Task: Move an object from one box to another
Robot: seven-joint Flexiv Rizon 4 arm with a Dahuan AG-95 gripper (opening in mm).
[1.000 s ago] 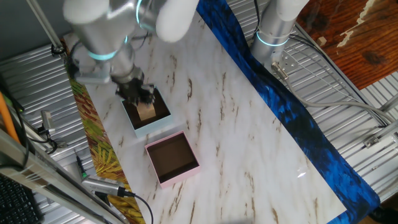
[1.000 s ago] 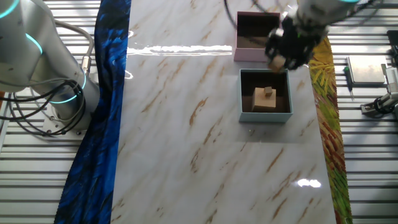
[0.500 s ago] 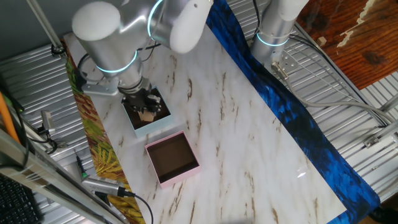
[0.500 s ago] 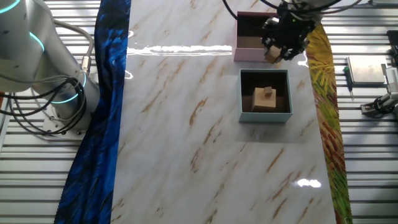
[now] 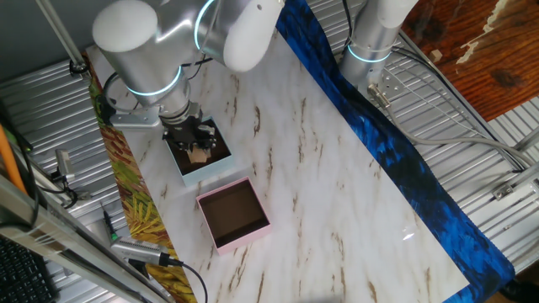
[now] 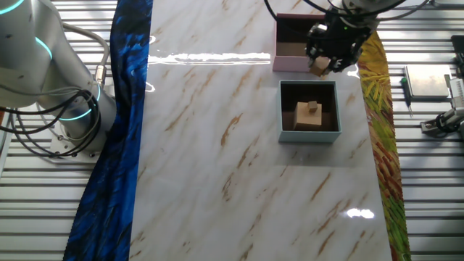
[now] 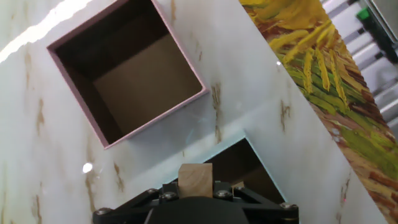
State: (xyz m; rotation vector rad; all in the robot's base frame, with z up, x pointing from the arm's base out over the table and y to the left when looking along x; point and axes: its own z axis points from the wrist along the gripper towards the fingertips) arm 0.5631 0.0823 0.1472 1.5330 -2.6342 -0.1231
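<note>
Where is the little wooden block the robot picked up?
The small tan wooden block is held in the gripper, lifted between the light-blue-walled box and the empty pink-walled box in the other fixed view.

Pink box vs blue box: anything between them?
Nothing on the table: a bare marble strip separates the pink box from the blue box, clearest in the hand view. The hand hangs above it.

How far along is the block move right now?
Done: a wooden block is gripped by the end effector, raised above the blue box. In hand: carrying it. Left: dropping it into the pink box, empty so far. Other blocks remain in blue.
</note>
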